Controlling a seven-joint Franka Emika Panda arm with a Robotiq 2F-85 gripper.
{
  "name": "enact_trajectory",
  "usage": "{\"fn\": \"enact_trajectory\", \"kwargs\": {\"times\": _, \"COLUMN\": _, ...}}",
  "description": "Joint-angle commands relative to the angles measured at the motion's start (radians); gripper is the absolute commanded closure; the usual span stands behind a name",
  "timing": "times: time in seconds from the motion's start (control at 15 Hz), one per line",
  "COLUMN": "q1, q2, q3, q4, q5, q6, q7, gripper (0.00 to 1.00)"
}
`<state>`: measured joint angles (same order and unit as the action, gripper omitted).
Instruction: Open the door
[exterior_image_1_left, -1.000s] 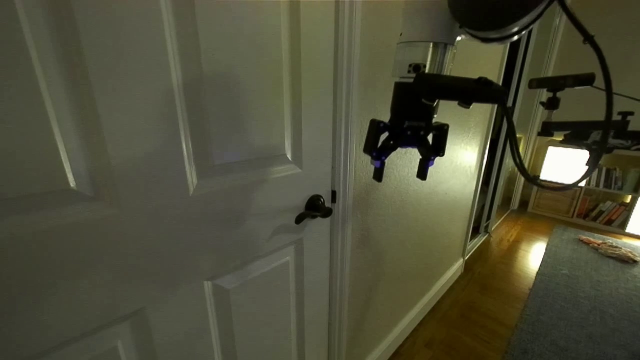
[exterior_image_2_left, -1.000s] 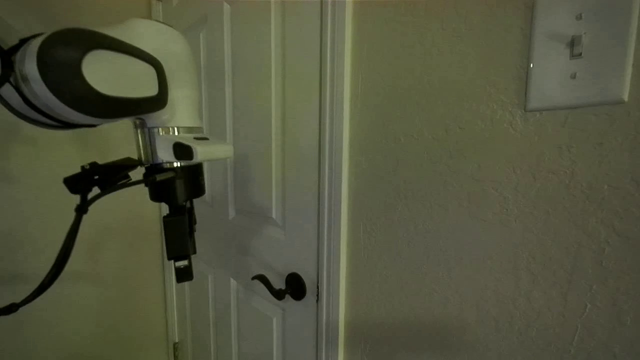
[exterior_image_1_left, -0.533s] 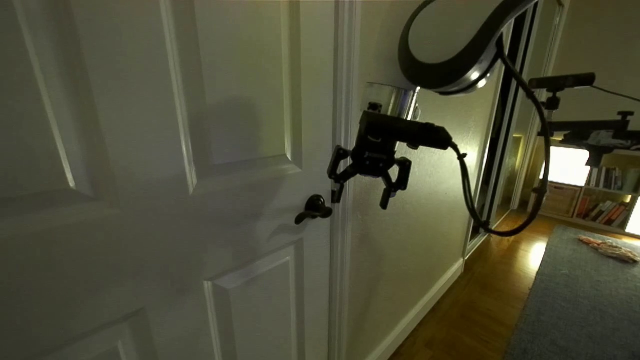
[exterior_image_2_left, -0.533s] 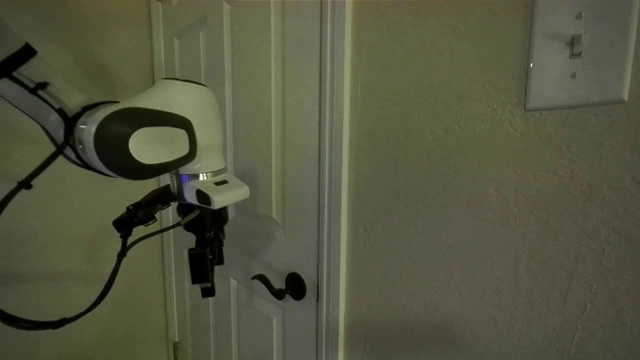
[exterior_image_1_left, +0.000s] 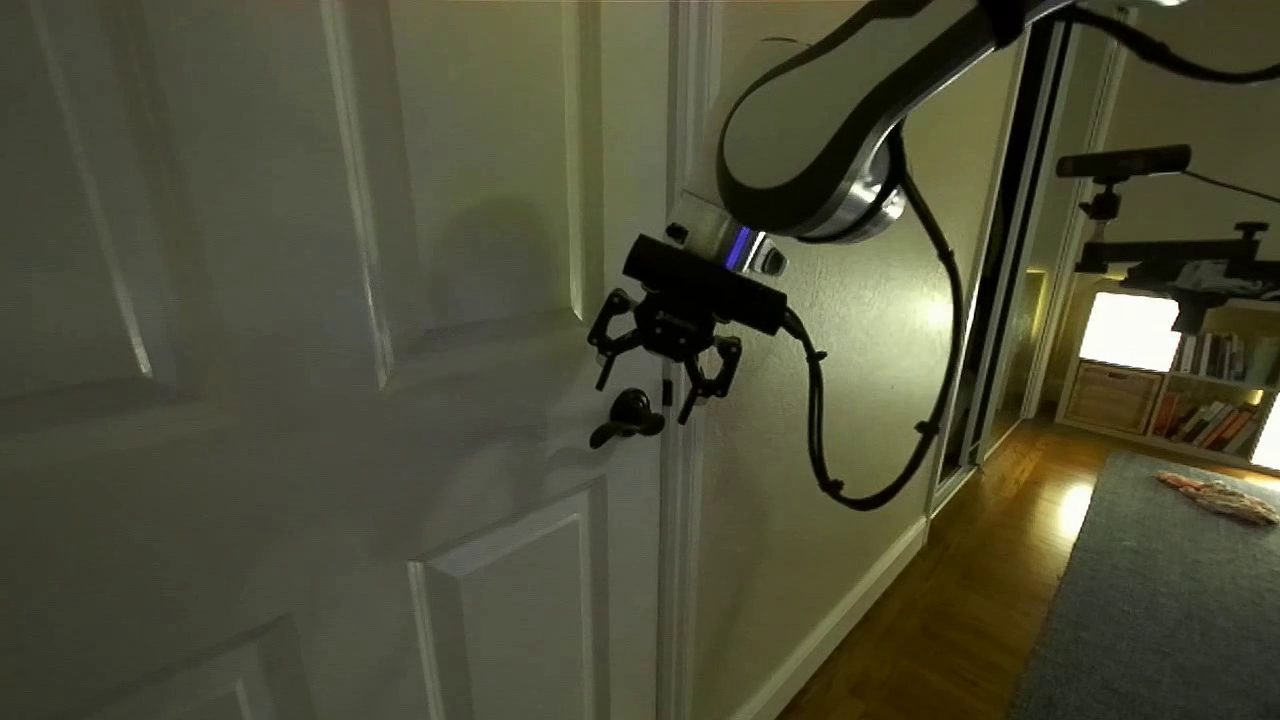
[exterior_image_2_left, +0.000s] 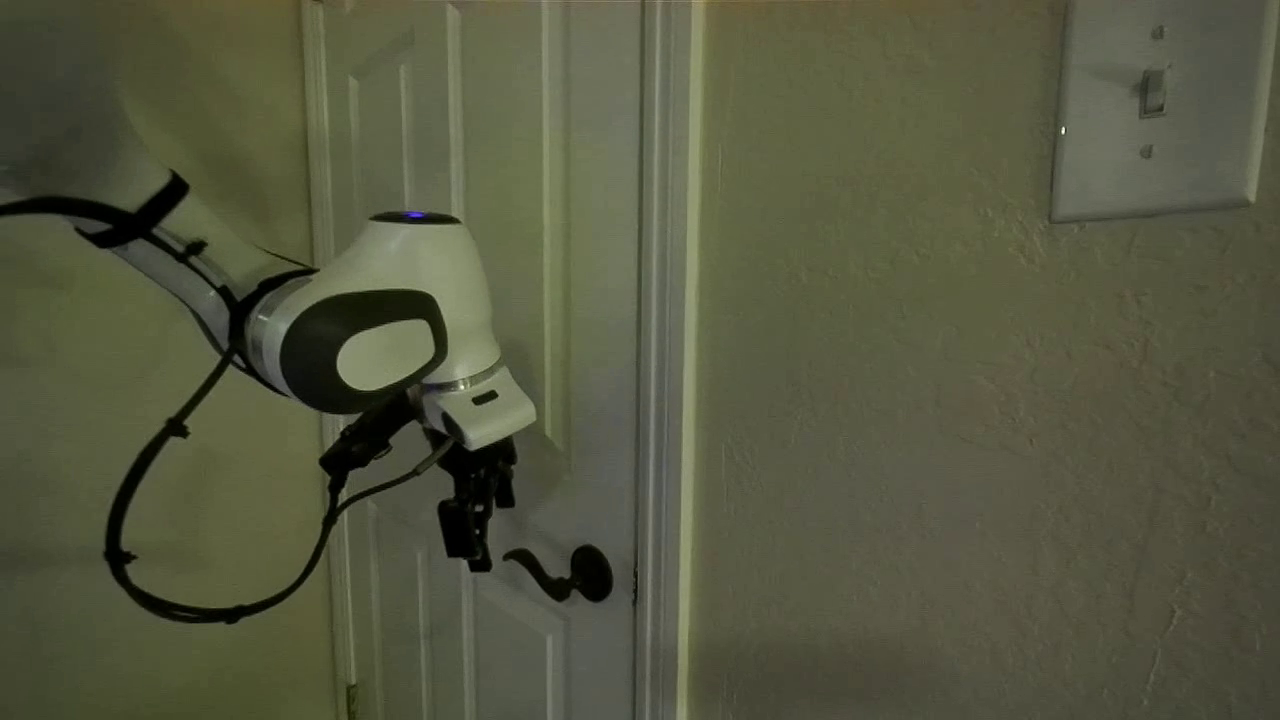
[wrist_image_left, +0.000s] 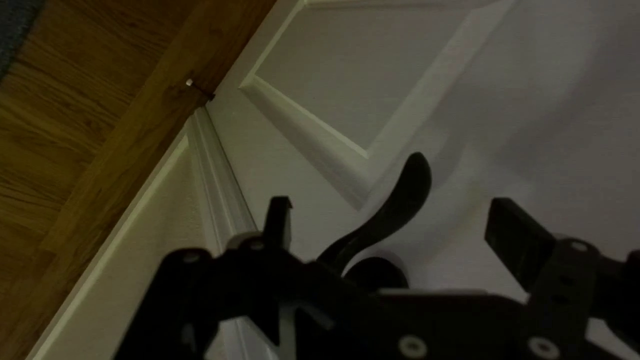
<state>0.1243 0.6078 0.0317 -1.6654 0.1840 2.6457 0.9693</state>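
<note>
The tall white panelled door (exterior_image_1_left: 300, 470) is shut in its frame; it also shows in an exterior view (exterior_image_2_left: 603, 300) and the wrist view (wrist_image_left: 565, 165). Its dark lever handle (exterior_image_1_left: 628, 428) sits near the frame edge, also in an exterior view (exterior_image_2_left: 545, 578) and the wrist view (wrist_image_left: 400, 200). My gripper (exterior_image_1_left: 644, 398) is open and empty, tilted, just above the handle in that view. In an exterior view my gripper (exterior_image_2_left: 482, 560) is beside the lever's free end, apart from it. In the wrist view the lever shows between the spread fingers (wrist_image_left: 390, 220); its base is partly hidden by the gripper.
The door frame (exterior_image_1_left: 690, 560) and cream wall (exterior_image_1_left: 800, 520) adjoin the handle side. A light switch plate (exterior_image_2_left: 1160, 120) is on the wall. A grey rug (exterior_image_1_left: 1150, 600) lies on the wood floor (exterior_image_1_left: 930, 600). A camera (exterior_image_1_left: 1125, 163) stands farther back. A cable loop hangs from the arm.
The arm has come down and towards the door, bringing my gripper from beside the frame to close over the handle. The gripper has tilted and stays open. The door and handle have not moved.
</note>
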Motion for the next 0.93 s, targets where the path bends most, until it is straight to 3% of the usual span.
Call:
{"fn": "enact_trajectory", "kwargs": {"times": 0.0, "q1": 0.024, "q2": 0.066, "q3": -0.017, "q4": 0.081, "q5": 0.042, "q6": 0.049, "q7": 0.031, "gripper": 0.0}}
{"fn": "enact_trajectory", "kwargs": {"times": 0.07, "q1": 0.022, "q2": 0.079, "q3": -0.014, "q4": 0.097, "q5": 0.048, "q6": 0.054, "q7": 0.025, "gripper": 0.18}}
{"fn": "enact_trajectory", "kwargs": {"times": 0.27, "q1": 0.026, "q2": 0.103, "q3": -0.017, "q4": 0.122, "q5": 0.054, "q6": 0.065, "q7": 0.021, "gripper": 0.42}}
{"fn": "enact_trajectory", "kwargs": {"times": 0.73, "q1": 0.016, "q2": 0.141, "q3": -0.012, "q4": 0.15, "q5": 0.061, "q6": 0.058, "q7": 0.007, "gripper": 0.86}}
{"fn": "enact_trajectory", "kwargs": {"times": 0.87, "q1": 0.016, "q2": 0.144, "q3": -0.015, "q4": 0.149, "q5": 0.058, "q6": 0.057, "q7": 0.006, "gripper": 0.93}}
